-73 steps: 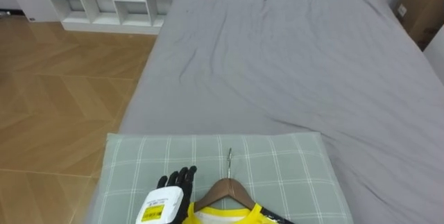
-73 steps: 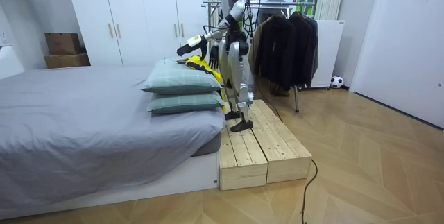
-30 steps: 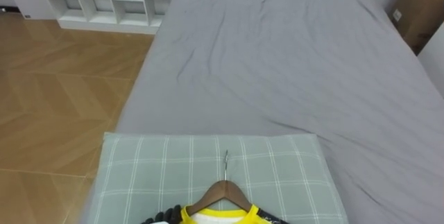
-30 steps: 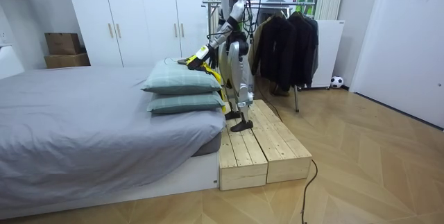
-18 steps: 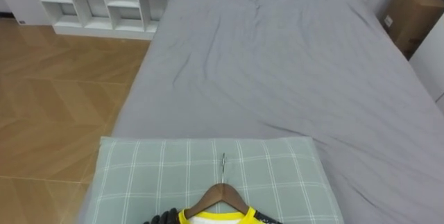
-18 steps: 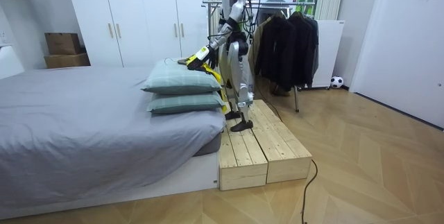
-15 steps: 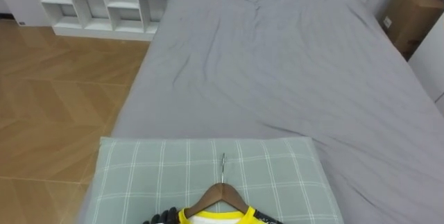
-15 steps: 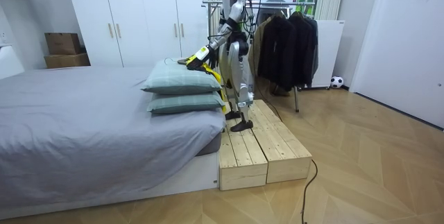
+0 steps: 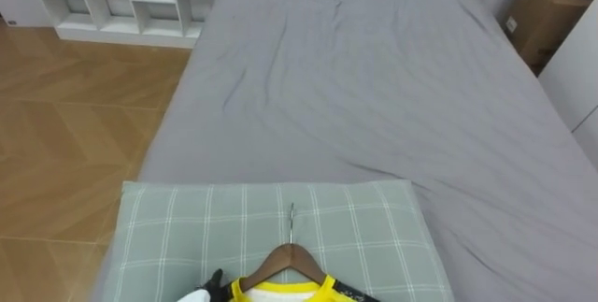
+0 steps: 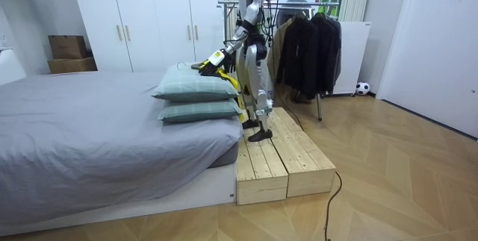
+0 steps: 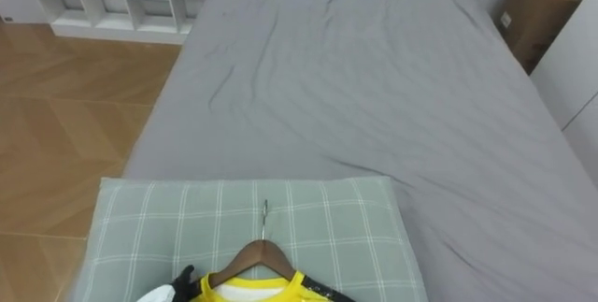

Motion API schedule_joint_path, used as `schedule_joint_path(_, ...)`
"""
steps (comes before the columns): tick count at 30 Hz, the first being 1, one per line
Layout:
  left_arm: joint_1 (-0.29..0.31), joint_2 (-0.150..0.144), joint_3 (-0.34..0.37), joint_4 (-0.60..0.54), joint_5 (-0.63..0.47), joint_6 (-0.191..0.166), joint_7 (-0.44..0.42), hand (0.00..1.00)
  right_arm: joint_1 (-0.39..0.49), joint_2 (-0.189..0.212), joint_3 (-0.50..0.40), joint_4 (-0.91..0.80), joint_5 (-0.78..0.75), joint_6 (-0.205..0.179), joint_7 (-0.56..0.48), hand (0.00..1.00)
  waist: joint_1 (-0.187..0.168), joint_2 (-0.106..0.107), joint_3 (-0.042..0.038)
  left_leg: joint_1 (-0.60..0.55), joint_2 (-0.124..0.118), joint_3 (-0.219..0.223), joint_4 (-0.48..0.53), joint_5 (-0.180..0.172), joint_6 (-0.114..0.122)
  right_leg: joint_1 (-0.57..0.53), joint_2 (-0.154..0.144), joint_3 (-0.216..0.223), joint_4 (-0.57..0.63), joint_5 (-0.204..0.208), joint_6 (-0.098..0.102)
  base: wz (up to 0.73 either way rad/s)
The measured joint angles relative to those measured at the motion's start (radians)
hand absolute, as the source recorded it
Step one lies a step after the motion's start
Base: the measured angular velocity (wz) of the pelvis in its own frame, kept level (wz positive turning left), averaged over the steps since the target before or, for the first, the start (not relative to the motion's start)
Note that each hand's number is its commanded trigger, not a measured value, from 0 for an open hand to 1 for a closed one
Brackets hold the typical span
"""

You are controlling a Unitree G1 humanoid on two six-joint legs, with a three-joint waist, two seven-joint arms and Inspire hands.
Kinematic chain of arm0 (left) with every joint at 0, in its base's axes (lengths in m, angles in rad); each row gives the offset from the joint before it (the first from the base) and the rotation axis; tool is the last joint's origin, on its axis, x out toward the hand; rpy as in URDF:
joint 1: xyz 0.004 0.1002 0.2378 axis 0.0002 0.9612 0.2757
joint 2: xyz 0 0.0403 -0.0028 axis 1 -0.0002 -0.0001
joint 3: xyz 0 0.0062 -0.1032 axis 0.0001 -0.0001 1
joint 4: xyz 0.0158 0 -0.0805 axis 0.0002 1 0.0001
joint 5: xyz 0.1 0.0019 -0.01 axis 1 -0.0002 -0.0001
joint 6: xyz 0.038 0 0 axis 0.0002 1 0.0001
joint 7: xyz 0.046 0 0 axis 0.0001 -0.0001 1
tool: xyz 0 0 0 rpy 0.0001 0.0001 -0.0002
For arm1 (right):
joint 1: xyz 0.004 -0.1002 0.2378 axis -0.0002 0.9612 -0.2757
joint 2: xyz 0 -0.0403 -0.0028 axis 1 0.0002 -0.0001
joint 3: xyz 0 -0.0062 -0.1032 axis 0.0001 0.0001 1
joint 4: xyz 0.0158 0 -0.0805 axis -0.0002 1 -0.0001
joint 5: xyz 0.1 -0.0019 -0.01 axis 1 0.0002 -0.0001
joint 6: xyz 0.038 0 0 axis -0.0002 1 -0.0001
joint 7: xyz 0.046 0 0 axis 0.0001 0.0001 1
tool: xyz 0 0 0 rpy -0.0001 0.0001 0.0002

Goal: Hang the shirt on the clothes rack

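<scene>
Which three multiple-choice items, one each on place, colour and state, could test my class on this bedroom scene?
1. Where does the wooden hanger lie?
A) on the checked pillow
B) on a chair
C) in a basket

2. What colour is the garment on it?
A) red
B) yellow
C) blue

3. How are the dark coats kept?
A) folded in a box
B) heaped on a chair
C) hanging on the rack

Answers: 1 A, its hook rests on the checked cover; 2 B, a yellow collar shows under the hanger; 3 C, they hang behind the robot.
</scene>
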Motion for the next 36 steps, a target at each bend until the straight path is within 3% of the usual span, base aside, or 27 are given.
schedule_joint_path(4,-0.017,0.006,-0.002,0.011,-0.003,0.000,0.041,1.00,-0.006,0.005,0.008,0.001,0.000,0.002,0.001,0.00,0.000,-0.007,-0.0045,-0.010,0.000,0.000,0.000,0.000,0.000,-0.009,-0.001,-0.001,0.001,0.000,0.000,0.00)
schedule_joint_path(12,-0.038,0.008,-0.006,0.047,-0.025,0.000,0.070,1.00,-0.011,0.006,0.034,0.000,0.002,0.002,-0.001,0.00,0.000,-0.011,-0.0057,-0.012,0.002,0.000,0.000,0.000,0.000,-0.011,0.001,-0.002,0.000,0.000,0.000,0.00)
schedule_joint_path(36,-0.041,0.006,0.008,0.066,-0.054,-0.004,0.070,1.00,-0.015,0.005,0.045,0.001,0.004,0.000,0.000,0.00,0.001,0.004,-0.0071,-0.013,0.001,0.000,-0.009,-0.001,-0.001,-0.011,0.004,-0.004,0.001,0.001,0.000,0.00)
